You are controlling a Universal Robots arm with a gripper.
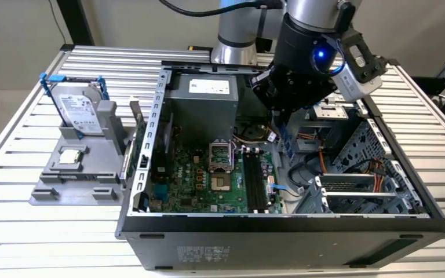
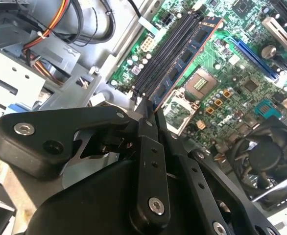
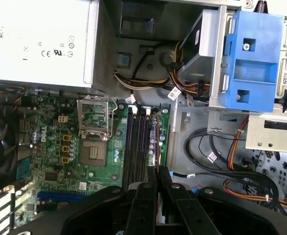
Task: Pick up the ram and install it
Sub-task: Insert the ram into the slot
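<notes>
My gripper (image 2: 148,111) is shut on one end of the ram (image 2: 192,49), a thin blue-green stick with dark chips. The stick reaches out from the fingertips over the motherboard (image 2: 231,73), alongside the black memory slots (image 2: 165,51). In the first wrist view the ram (image 3: 156,144) is seen edge-on, just beside the slots (image 3: 136,147), with the gripper (image 3: 157,174) behind it. In the exterior view the gripper (image 1: 281,124) hangs inside the open computer case (image 1: 284,223), up and to the right of the slots (image 1: 255,179). Whether the stick touches a slot cannot be told.
A grey holder (image 1: 76,185) on the exterior view's left carries a silver hard drive (image 1: 79,113) and a square processor chip (image 1: 69,155). Inside the case are the power supply (image 1: 203,101), the open processor socket (image 3: 95,117), a blue drive cage (image 3: 253,54), a fan (image 2: 261,152) and loose cables (image 3: 222,161).
</notes>
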